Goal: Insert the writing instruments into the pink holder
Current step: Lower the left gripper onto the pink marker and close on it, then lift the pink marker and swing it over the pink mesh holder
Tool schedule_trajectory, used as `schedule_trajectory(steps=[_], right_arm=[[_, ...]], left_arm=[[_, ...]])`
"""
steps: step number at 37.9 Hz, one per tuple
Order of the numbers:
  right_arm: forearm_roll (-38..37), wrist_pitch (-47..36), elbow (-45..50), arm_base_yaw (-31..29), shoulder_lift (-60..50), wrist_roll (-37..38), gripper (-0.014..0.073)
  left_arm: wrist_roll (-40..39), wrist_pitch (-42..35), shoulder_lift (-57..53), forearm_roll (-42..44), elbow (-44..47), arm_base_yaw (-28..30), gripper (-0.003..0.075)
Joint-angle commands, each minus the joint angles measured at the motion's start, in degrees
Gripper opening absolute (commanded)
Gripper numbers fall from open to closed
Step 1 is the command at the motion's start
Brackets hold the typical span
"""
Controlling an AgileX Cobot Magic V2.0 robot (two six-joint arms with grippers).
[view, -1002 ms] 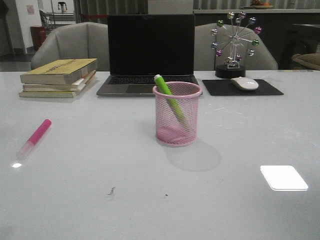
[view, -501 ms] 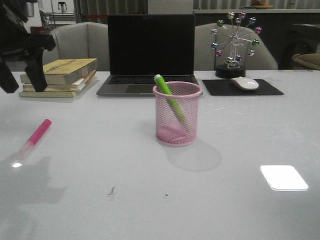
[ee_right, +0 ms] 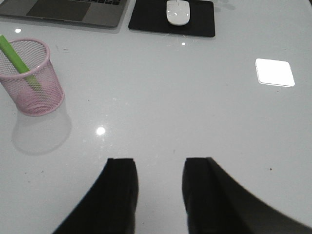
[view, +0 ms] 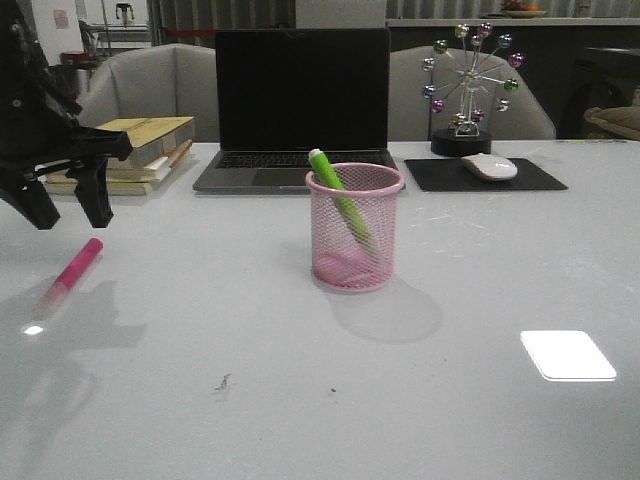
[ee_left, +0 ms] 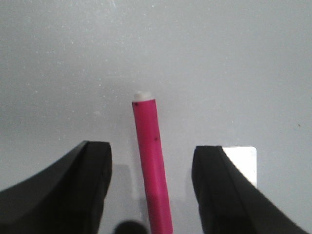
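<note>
The pink mesh holder (view: 355,228) stands mid-table, in front of the laptop; the green highlighter (view: 338,200) leans inside it, its end above the rim. Both also show in the right wrist view: the holder (ee_right: 31,78), the green highlighter (ee_right: 17,61). At the table's left lies the hot pink highlighter (view: 72,270), flat on the surface. My left gripper (view: 70,217) hangs open just above it; in the left wrist view the pink highlighter (ee_left: 152,165) lies between the spread fingers (ee_left: 92,180) without touching them. My right gripper (ee_right: 160,165) is open and empty over bare table, outside the front view.
A black laptop (view: 300,110) stands behind the holder. A stack of books (view: 120,155) sits at the back left, near my left arm. A mouse (view: 489,167) on a black pad and a ferris-wheel ornament (view: 468,85) are at the back right.
My left arm came into the front view from the upper left and dropped toward the pink highlighter. The holder and both highlighters have not moved.
</note>
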Motion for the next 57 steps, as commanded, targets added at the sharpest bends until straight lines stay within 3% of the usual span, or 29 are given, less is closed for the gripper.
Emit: schedule_trajectory(steps=[1, 12, 36, 41, 48, 57], right_arm=[[-0.58, -3.23, -1.55, -0.28, -0.09, -0.45, 0.0366], [-0.64, -2.7, -1.55, -0.28, -0.09, -0.45, 0.0366], [-1.72, -2.7, -1.55, -0.28, -0.09, -0.45, 0.0366], [-1.72, -2.7, -1.55, -0.28, -0.09, -0.45, 0.0366], [-1.72, -2.7, -1.55, -0.28, -0.09, -0.45, 0.0366], [-1.72, -2.7, -1.55, -0.28, -0.09, -0.45, 0.0366]], left_arm=[[0.12, -3.6, -2.58, -0.73, -1.78, -0.4, 0.0435], [0.12, -6.88, -2.07, -0.63, -1.78, -0.4, 0.0435], [0.12, -4.43, 3.64, -0.87, -1.78, -0.4, 0.0428], [0.12, -3.28, 4.46, -0.87, -1.78, -0.4, 0.0343], [0.12, 0.6, 6.6, -0.87, -1.78, -0.4, 0.0084], [0.12, 1.49, 6.72, -1.31, -2.22, -0.46, 0.0099]])
